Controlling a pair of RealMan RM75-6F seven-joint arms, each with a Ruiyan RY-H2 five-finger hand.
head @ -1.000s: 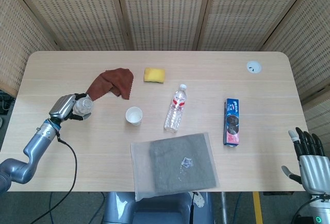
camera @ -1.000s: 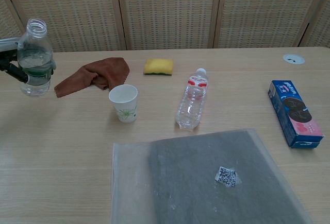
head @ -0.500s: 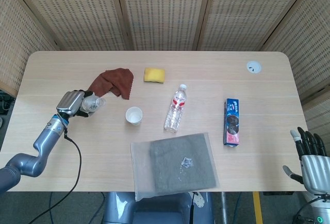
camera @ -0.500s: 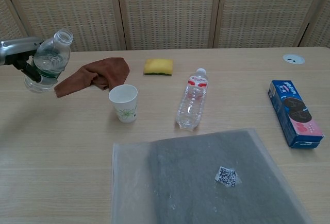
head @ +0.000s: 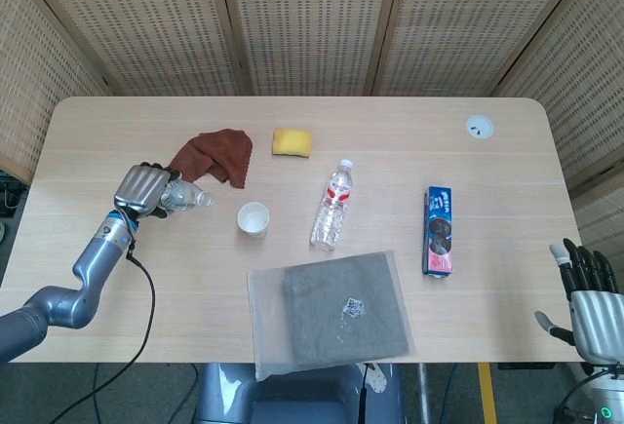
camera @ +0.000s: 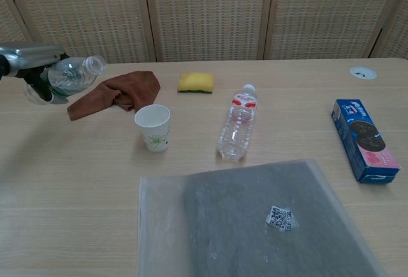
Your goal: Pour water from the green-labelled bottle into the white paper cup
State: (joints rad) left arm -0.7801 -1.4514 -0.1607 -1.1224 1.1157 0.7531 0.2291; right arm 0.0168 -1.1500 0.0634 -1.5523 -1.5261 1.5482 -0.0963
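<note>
My left hand [head: 143, 188] [camera: 27, 60] grips the uncapped green-labelled bottle [head: 181, 196] [camera: 69, 78] and holds it above the table, tipped nearly flat. Its open mouth points right toward the white paper cup [head: 253, 219] [camera: 153, 127]. The cup stands upright, apart from the bottle's mouth and to its right. Some water sits in the bottle's body. My right hand [head: 589, 295] hangs off the table's front right corner with its fingers spread, holding nothing.
A brown cloth [head: 212, 155] [camera: 116, 92] lies just behind the bottle. A yellow sponge [head: 292, 141], a red-labelled bottle [head: 332, 206] lying on its side, a blue biscuit box [head: 439, 230] and a grey bagged cloth [head: 336, 310] lie to the right of the cup.
My left hand has stayed in about the same place and tipped the bottle from upright to nearly horizontal. The right hand has hardly moved.
</note>
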